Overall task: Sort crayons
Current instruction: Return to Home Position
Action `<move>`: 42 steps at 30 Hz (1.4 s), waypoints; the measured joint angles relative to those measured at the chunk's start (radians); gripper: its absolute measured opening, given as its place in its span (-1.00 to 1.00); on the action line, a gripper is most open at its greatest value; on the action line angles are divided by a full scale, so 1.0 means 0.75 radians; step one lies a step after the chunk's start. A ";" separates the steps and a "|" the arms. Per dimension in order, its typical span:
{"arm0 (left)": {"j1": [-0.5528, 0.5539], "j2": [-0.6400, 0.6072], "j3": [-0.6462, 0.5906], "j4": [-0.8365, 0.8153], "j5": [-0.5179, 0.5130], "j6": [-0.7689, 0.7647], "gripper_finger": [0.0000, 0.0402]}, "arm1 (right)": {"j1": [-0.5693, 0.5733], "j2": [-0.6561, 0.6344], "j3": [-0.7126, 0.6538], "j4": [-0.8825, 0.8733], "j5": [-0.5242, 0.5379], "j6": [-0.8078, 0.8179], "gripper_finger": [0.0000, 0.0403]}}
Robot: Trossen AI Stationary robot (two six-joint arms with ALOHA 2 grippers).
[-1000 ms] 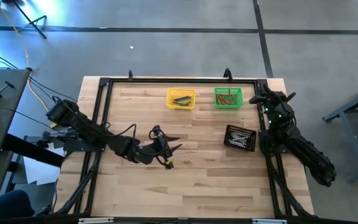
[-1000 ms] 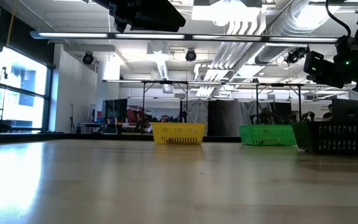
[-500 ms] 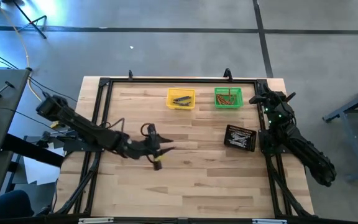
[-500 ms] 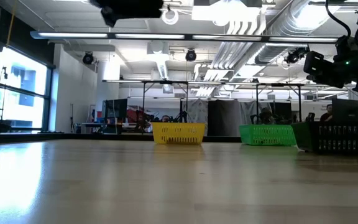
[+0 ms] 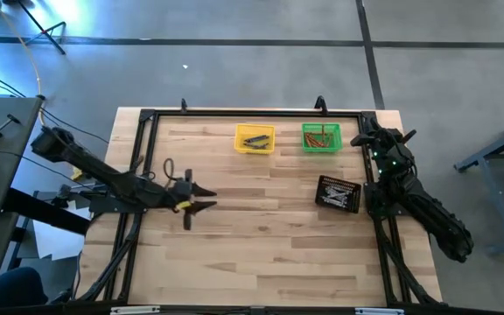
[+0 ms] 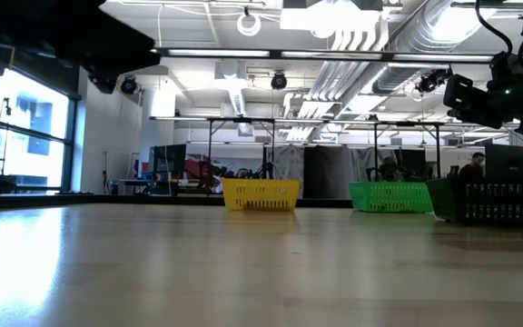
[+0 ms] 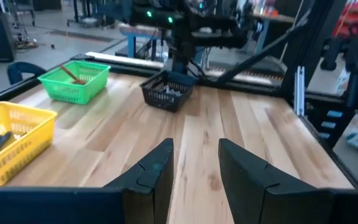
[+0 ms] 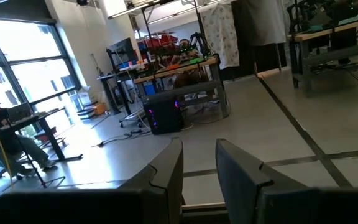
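Note:
Grey-blue crayons (image 5: 255, 138) lie in the yellow bin (image 5: 241, 143), and orange-brown crayons (image 5: 321, 134) lie in the green bin (image 5: 307, 144); both bins stand at the table's far edge. Pale crayons (image 5: 334, 197) lie in the black ribbed tray (image 5: 346, 186) at the right. My left gripper (image 5: 201, 206) hovers over the table's left half, pointing right. It is open, and only bare wood shows between its fingers in the left wrist view (image 7: 194, 168). My right gripper (image 8: 197, 168) is parked at the far right corner (image 5: 373, 140), open with nothing in it, facing the room.
A black metal frame (image 5: 252, 114) runs around the tabletop. Bare wood (image 5: 269, 254) spreads across the near half of the table and between my left gripper and the bins. The right arm (image 5: 418, 210) lies along the right edge beside the tray.
My left gripper has drawn back from the table's middle toward its left edge, staying open with nothing in it. It has slid toward the left in the low view. The bins, the tray and the right arm have not moved.

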 joint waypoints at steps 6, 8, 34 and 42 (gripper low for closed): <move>0.000 -0.251 -0.172 0.007 0.000 0.001 -0.42 | 0.000 0.000 0.000 0.000 0.001 0.000 -0.56; 0.000 -0.330 -0.221 0.001 0.001 0.011 -0.42 | 0.000 0.000 0.000 0.000 0.001 0.000 -0.56; 0.066 -1.119 -0.311 -0.634 -0.140 0.263 -0.42 | 0.000 0.000 0.000 0.000 0.001 0.000 -0.56; 0.251 -1.234 -0.310 -0.638 -0.011 0.371 -0.42 | 0.000 0.000 0.000 0.000 0.002 0.000 -0.56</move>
